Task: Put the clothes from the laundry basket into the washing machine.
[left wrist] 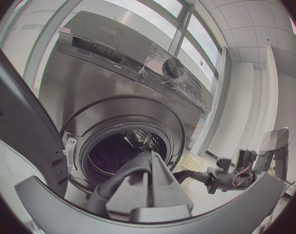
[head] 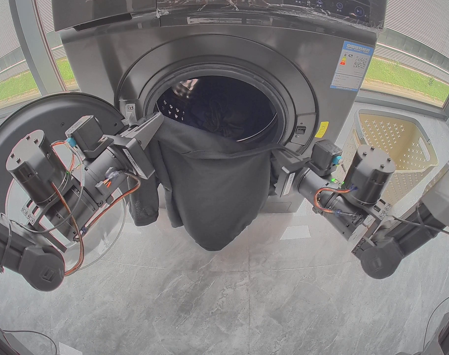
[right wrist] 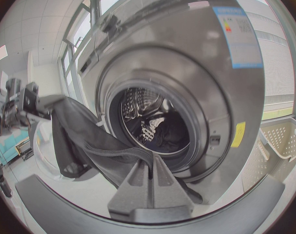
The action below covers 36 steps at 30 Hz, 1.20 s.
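One garment [head: 214,193], stretched between left claw [head: 155,123], right claw [head: 278,157]

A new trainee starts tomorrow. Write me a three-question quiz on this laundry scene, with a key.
1. True or false: the dark garment lies wholly inside the washing machine.
2. Of the left gripper and the right gripper, which has its jaws shut on the garment? A) left only B) right only C) both
3. By the robot's own sides, on which side of the machine does the laundry basket stand?
Key: 1 false, it hangs outside, in front; 2 C; 3 right.
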{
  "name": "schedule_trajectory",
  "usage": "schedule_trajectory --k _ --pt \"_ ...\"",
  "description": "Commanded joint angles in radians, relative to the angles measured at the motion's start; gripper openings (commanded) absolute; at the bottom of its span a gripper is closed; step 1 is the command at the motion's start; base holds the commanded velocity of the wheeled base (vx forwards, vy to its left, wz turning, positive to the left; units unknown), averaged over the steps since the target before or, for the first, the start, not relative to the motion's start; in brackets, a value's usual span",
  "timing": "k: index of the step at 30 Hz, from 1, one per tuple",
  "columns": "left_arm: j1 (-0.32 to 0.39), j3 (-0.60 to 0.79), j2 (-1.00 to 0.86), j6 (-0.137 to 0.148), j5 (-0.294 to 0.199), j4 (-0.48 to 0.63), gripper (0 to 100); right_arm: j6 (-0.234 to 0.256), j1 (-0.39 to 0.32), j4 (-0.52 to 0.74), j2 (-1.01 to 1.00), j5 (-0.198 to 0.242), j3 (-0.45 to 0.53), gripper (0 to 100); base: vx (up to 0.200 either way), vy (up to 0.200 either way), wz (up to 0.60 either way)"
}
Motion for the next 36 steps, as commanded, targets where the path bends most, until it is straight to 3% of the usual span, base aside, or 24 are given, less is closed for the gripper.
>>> schedule_trajectory --k 1,6,12,26,36 --pt "-0.004 0.05 -0.058 0.004 0.004 0.018 0 0.006 0.007 -0.01 -0.106 -0.002 0.013 0 0.0 0.0 0.0" --pt "-0.019 0.09 -0.098 0.007 0.002 0.023 0 0.026 0.008 -0.038 -0.164 0.007 0.031 0 0.0 0.0 0.0" --pt "-0.024 0.106 -0.118 0.007 -0.001 0.006 0 0.059 0.025 -0.09 -0.215 0.004 0.119 0 0.0 0.0 0.0" --pt "-0.017 0.138 -0.144 0.008 -0.002 0.006 0 0.062 0.027 -0.091 -0.201 -0.051 0.053 0 0.0 0.0 0.0" --pt "-0.017 0.132 -0.145 0.008 -0.002 0.006 0 0.062 0.027 -0.09 -0.206 -0.053 0.051 0 0.0 0.0 0.0"
